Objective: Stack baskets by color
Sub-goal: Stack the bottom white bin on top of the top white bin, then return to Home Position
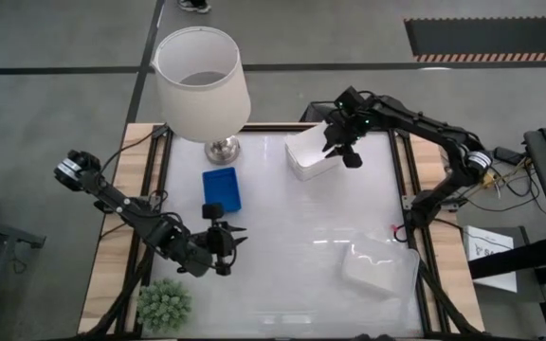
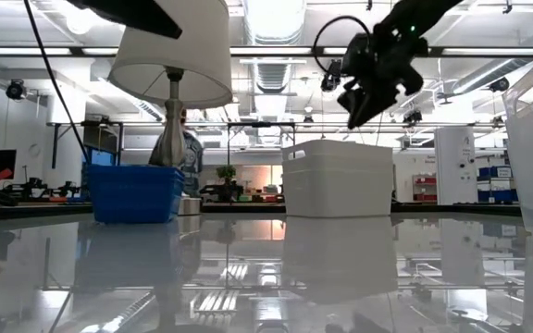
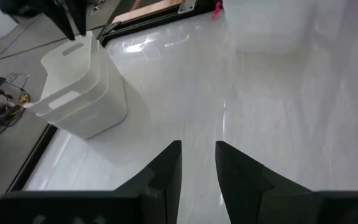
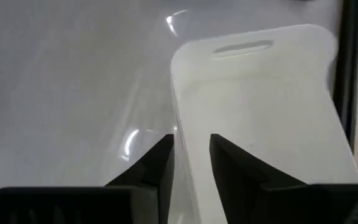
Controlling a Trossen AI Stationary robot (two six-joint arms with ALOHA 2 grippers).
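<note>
A white basket [image 1: 309, 157], which looks like one nested in another [image 3: 79, 87], stands on its base at the table's far right. My right gripper [image 2: 357, 113] hovers open just above it and clear of it, its fingers [image 4: 160, 167] on either side of one long wall's rim. A blue basket [image 1: 221, 188] rests at mid-left and a clear basket [image 1: 379, 267] at the near right. My left gripper [image 1: 235, 242] hangs open over bare table near the front left, with nothing between its fingers [image 3: 169, 168].
A lamp with a white shade [image 1: 202, 83] stands at the far left, beside the blue basket. A small green plant [image 1: 164, 303] sits at the near left corner. The glossy table [image 1: 292, 227] shows bare between the three baskets.
</note>
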